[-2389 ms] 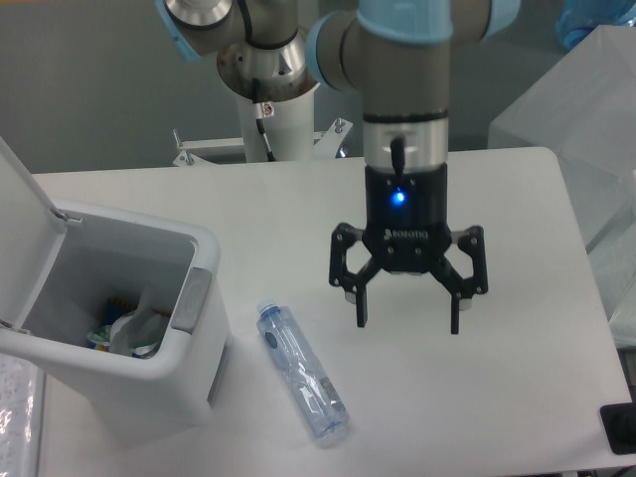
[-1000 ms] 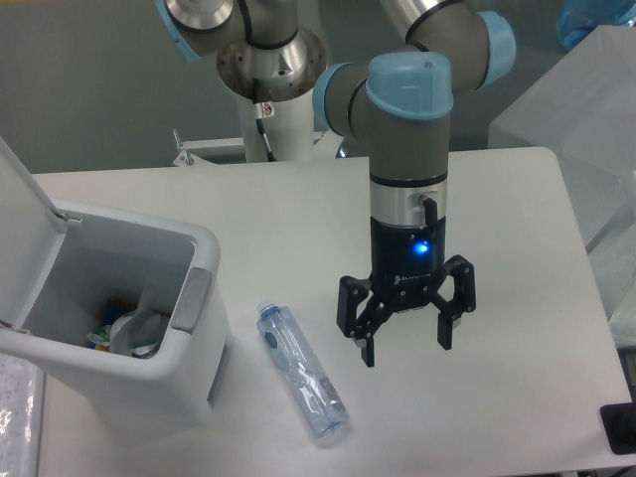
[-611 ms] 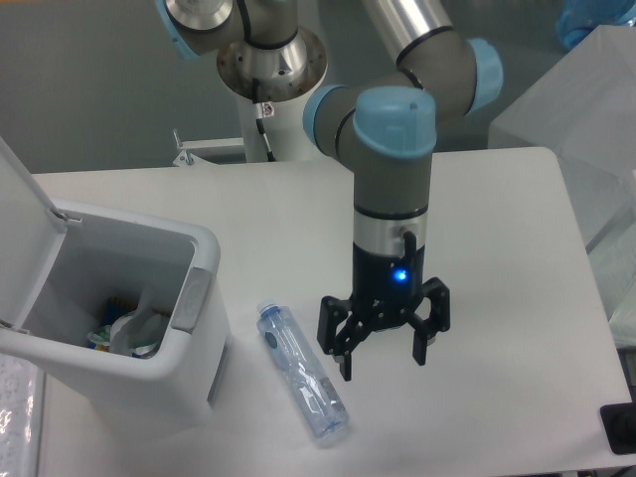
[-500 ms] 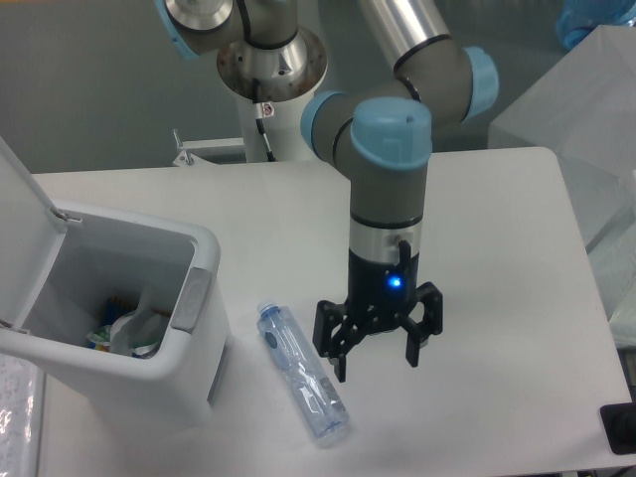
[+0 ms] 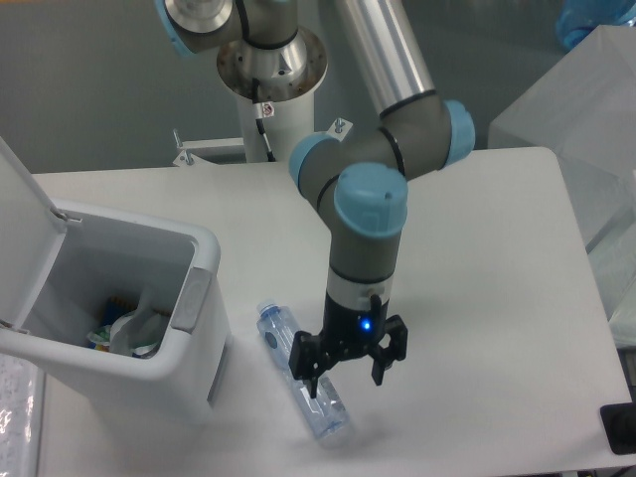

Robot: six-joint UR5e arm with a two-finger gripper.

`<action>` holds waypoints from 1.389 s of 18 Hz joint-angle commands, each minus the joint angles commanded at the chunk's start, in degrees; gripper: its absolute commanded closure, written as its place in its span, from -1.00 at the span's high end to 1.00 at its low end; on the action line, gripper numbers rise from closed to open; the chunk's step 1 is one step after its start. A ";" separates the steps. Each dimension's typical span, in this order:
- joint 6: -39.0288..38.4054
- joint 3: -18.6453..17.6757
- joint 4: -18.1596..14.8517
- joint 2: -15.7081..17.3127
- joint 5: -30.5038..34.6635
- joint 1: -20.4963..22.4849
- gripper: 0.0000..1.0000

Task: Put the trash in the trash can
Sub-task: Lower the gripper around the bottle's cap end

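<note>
Down on the bench [image 5: 497, 248], the claw [image 5: 345, 371] hangs spread over the bottle [image 5: 298, 383], gripping nothing. Nearby, the trash can [image 5: 129, 328] stands lid-up, with the white wrapper [image 5: 134, 328] and perhaps other scraps inside.

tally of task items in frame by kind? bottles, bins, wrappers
Plastic bottle: 1, lying on the table
Trash can: 1, lid open
Crumpled white wrapper: 1, inside the trash can
Total: 3
</note>
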 joint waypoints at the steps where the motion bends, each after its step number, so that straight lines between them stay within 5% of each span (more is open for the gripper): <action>1: 0.17 0.00 0.00 -0.70 0.09 0.00 1.00; 25: 0.00 2.20 0.62 -7.82 5.01 -2.20 1.00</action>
